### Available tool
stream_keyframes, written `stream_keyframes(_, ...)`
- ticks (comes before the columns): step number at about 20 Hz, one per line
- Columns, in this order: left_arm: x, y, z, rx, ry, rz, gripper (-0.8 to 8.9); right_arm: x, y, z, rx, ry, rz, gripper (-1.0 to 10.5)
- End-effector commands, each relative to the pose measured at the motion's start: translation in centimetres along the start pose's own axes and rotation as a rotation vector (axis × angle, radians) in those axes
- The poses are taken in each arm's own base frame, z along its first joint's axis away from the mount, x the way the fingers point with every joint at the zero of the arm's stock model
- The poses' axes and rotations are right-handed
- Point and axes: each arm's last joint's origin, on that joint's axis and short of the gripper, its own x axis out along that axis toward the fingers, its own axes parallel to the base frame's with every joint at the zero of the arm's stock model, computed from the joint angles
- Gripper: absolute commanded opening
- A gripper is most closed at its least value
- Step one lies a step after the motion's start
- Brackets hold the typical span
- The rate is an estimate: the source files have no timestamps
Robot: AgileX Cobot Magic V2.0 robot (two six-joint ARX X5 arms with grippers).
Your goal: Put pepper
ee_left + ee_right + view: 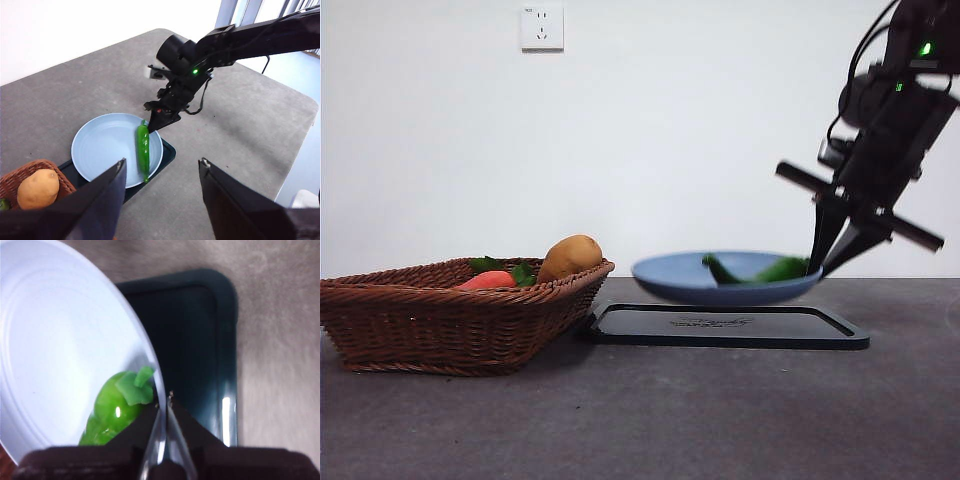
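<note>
The green pepper (760,272) (143,150) (112,415) lies in the blue plate (680,275) (100,145) (60,340), near the plate's right rim. My right gripper (817,265) (152,125) (164,400) reaches down from the upper right and is shut on that rim, right beside the pepper's stem end. The plate is low over the black tray (720,325) (167,152) (200,340); it is lifted clear of it. My left gripper (162,162) hangs high above the table, open and holding nothing.
A brown wicker basket (440,320) (15,175) stands left of the tray. It holds a tan potato (570,257) (38,188) and an orange-red vegetable (488,281) with green leaves. Grey tabletop stretches in front of and right of the tray.
</note>
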Motion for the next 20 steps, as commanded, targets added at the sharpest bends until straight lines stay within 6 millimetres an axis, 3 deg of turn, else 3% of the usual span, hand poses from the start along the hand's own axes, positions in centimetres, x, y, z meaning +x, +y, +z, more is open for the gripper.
stream_keyframes(1,-0.1,-0.1,0.3,0.014,-0.005,-0.005,2.6,1.4,-0.4,0.7,0.002,-0.008,0.009,0.0)
stream_keyframes(5,-0.1,-0.1,0.3,0.014,-0.004,-0.006,2.6,3.3,-1.2,0.7,0.012,0.025,0.005,0.0)
stream_keyframes(8,-0.1,-0.1,0.3,0.014,-0.004,-0.005,2.59,3.3,-1.2,0.7,0.003,0.024,0.015,0.1)
stream_keyframes(13,-0.1,-0.1,0.3,0.014,-0.003,-0.005,2.59,2.4,-0.9,0.6,-0.004,0.021,0.014,1.6)
stream_keyframes(17,-0.1,-0.1,0.2,0.015,0.011,-0.004,2.59,-2.4,1.1,0.7,-0.064,-0.084,0.038,1.6)
stream_keyframes(20,-0.1,-0.1,0.2,0.025,0.013,-0.004,2.59,-8.4,3.4,-0.8,-0.156,-0.149,0.061,1.6)
